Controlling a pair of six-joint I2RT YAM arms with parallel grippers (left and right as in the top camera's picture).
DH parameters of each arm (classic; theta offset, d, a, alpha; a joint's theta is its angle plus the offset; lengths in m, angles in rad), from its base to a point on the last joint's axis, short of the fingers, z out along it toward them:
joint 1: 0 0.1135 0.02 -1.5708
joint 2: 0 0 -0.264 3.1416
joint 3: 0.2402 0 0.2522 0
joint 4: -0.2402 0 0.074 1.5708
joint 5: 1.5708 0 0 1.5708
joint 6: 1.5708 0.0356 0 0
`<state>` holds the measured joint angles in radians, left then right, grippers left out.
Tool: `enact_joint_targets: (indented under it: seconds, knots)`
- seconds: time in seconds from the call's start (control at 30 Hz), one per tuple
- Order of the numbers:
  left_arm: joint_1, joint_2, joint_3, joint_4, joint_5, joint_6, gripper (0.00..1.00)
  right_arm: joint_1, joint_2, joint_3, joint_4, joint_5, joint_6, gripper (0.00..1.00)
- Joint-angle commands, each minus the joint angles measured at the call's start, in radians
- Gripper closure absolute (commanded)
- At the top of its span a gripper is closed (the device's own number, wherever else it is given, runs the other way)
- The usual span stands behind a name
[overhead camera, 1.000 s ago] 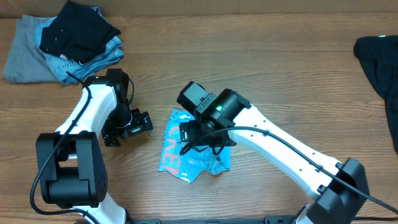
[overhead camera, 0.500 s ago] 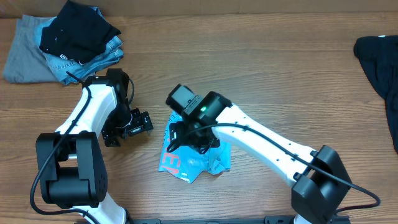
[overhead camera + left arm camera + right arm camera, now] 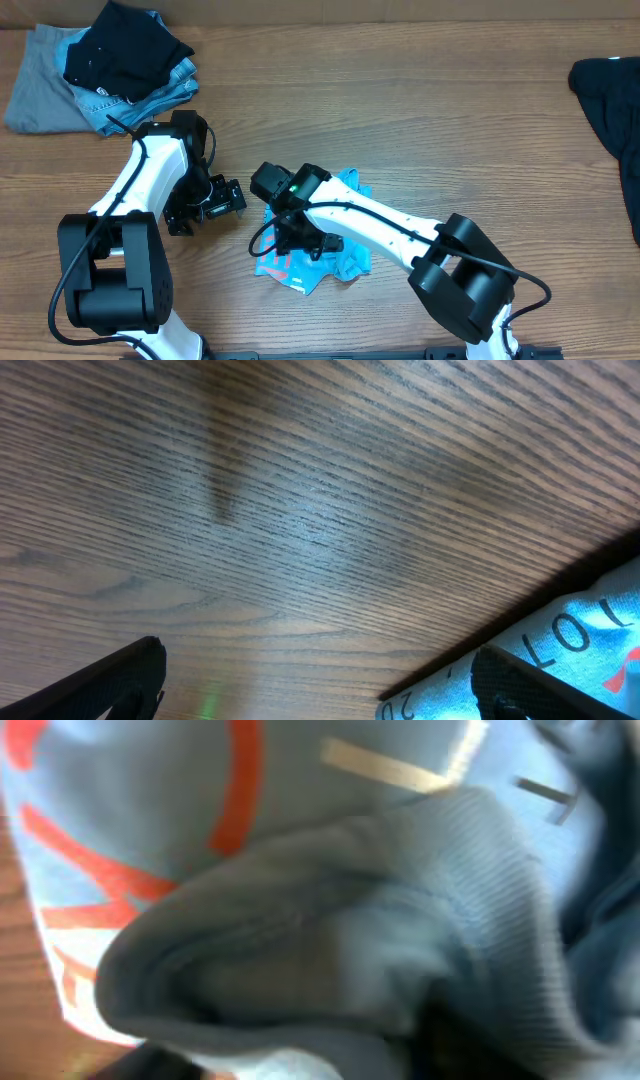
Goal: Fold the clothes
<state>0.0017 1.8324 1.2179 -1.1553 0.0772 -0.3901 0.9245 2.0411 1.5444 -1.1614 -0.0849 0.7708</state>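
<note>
The clothes in play are a light blue T-shirt [image 3: 345, 262] that lies crumpled at the table's front centre, red-and-white lettering [image 3: 272, 266] showing at its left edge. My right gripper [image 3: 298, 240] is pressed down onto the shirt's left part. In the right wrist view a bunched fold of the T-shirt [image 3: 330, 920] fills the picture and hides the jaws. My left gripper [image 3: 207, 208] hovers open over bare wood just left of the shirt. In the left wrist view the left gripper [image 3: 320, 700] has only wood between its fingers, with the T-shirt's edge [image 3: 585, 628] by the right finger.
A pile of other garments sits at the back left: a grey piece [image 3: 35, 95], jeans [image 3: 160, 95] and a black piece [image 3: 125, 50] on top. Another black garment [image 3: 612, 100] lies at the right edge.
My right gripper has moved left and toward the front across the T-shirt, coming down over the already bunched cloth. The left arm has not moved.
</note>
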Motion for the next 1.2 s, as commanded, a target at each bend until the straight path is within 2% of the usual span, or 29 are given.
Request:
enact_joint_targets:
  seconds: [0.0,0.1,0.23,0.37,0.6,0.63,1.03,1.1,1.17]
  knots:
    - [-0.002,-0.026,-0.006,-0.004,-0.01,-0.006,0.0,-0.003,-0.004,0.009,-0.03,0.05,0.013,0.6]
    - [-0.002,-0.026,-0.006,-0.003,-0.01,-0.006,0.0,-0.017,-0.004,0.025,-0.094,0.078,0.019,0.79]
    - [-0.002,-0.026,-0.006,-0.003,-0.01,-0.006,0.0,-0.043,-0.005,0.056,-0.204,0.111,0.019,0.96]
    - [-0.002,-0.026,-0.006,-0.003,-0.01,-0.006,0.0,-0.057,-0.011,0.077,-0.301,0.157,0.019,0.96]
    - [-0.002,-0.026,-0.006,-0.003,-0.01,-0.006,0.0,-0.062,-0.023,0.076,-0.434,0.18,0.019,0.82]
    - [-0.002,-0.026,-0.006,-0.003,-0.01,-0.006,0.0,-0.06,-0.023,0.074,-0.442,0.183,0.019,0.78]
    - [-0.002,-0.026,-0.006,-0.008,-0.008,-0.006,0.0,-0.06,-0.032,0.011,-0.534,0.216,0.07,0.69]
    - [-0.002,-0.026,-0.006,-0.011,-0.006,-0.006,0.0,-0.06,-0.048,-0.003,-0.534,0.215,0.071,0.56]
    - [-0.002,-0.026,-0.006,-0.018,-0.006,-0.006,0.0,-0.06,-0.065,-0.018,-0.534,0.215,0.071,0.55]
